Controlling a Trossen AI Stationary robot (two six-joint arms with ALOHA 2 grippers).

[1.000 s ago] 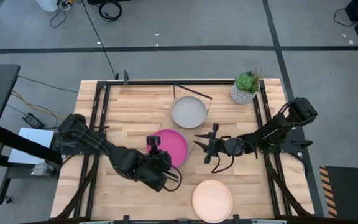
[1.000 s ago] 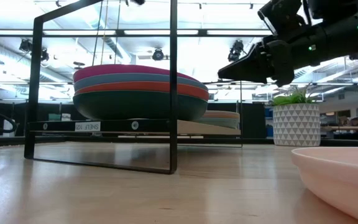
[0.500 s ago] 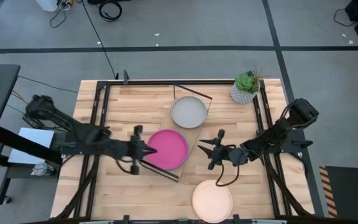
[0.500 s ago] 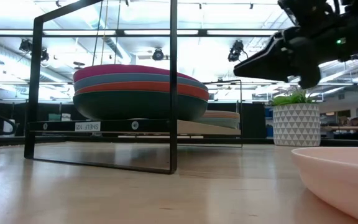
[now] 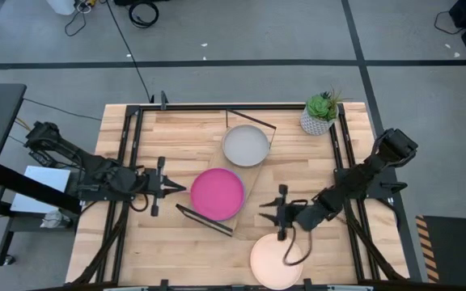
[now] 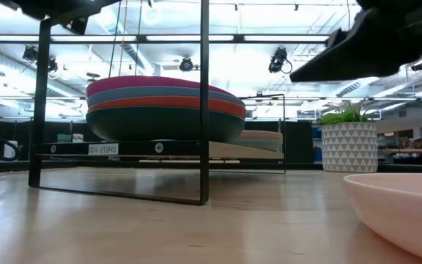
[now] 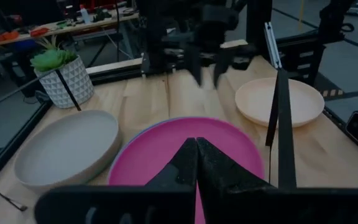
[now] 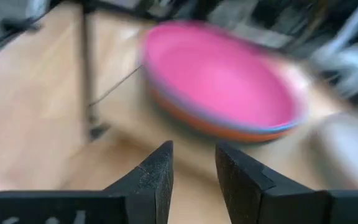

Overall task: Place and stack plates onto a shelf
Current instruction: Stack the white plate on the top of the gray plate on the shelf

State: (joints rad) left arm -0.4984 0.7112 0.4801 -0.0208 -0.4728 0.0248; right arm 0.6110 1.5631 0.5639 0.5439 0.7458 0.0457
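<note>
A robotics lab or test workspace is being shown. A butcher-block wooden tabletop [image 5: 168, 137] is being carried on a black metal frame [image 5: 124, 153], and it is being surrounded by a grey floor [image 5: 257, 32] marked with dark tape lines. Cables [image 5: 140, 12] are being left loose on that floor, and a yellow-and-black hazard strip [image 5: 424, 242] is being seen at one corner. In the low view, long ceiling strip lights [image 6: 174, 38] and overhead fixtures are being seen across a large open room, with cluttered benches [image 6: 405, 152] being glimpsed behind a potted plant [image 6: 349, 139].
</note>
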